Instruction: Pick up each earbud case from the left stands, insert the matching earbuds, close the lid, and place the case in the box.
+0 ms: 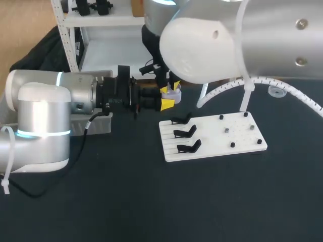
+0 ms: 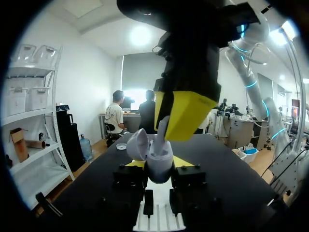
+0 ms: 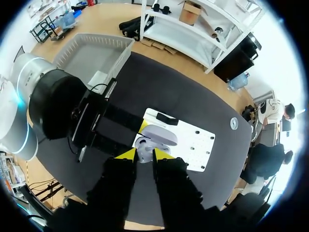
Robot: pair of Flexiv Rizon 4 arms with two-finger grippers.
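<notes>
Earbud case (image 1: pixel 174 93), lid open, upper middle of frame, clamped between left gripper (image 2: pixel 160 163) fingers; right gripper (image 3: pixel 144 154) above, closed on something white at the case. Off-centre pressing could dislodge it.

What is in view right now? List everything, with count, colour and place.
earbud case: one, white, lid open, held above the table by the board's stand end
board: one, white, on the table right of centre
stands: three, black, empty, in a row at the board's left end
pegs: several, small, dark, on the board's right half
disc: one, clear, on the table beyond the board
box: one, grey, at the table's left side
table: one, black
left gripper: shut on the earbud case
right gripper: directly above the earbud case
</notes>
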